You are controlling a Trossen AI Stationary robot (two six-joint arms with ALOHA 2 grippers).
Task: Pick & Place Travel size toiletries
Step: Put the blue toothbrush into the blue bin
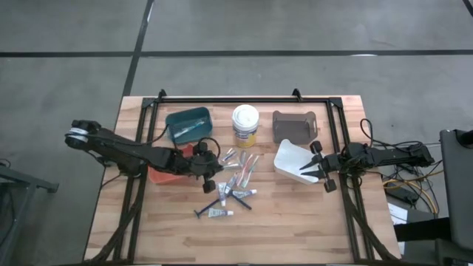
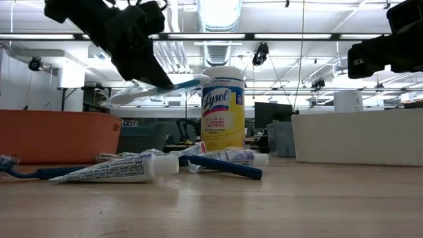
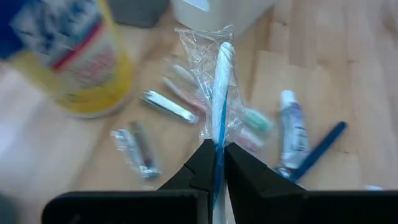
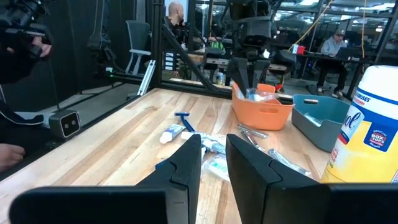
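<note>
The left gripper (image 1: 209, 164) hung above the middle of the worktop (image 1: 295, 229), just beside the orange bin (image 1: 159, 176). Its two fingers were pinched tight on a wrapped toothbrush (image 3: 221, 93) with a blue and white handle. From low down, the toothbrush (image 2: 155, 89) was up in the air, lying almost flat, with nothing under it.

The other toiletries (image 1: 229, 193) lay in a loose pile on the wood, a little toward the near edge from the middle. There were small white tubes (image 2: 115, 170), a blue razor (image 2: 221, 166) and more wrapped brushes. One tube (image 1: 220, 213) and a razor lay a bit apart, closer to the near edge.

The big wipes tub (image 1: 245, 125) stood upright near the far edge, between the teal bin (image 1: 188, 124) and the grey bin (image 1: 294, 125).

The right gripper (image 1: 316, 169) waited by the right edge, over the white bin (image 1: 290, 161). Its fingers (image 4: 189, 163) were spread a little and held nothing.
</note>
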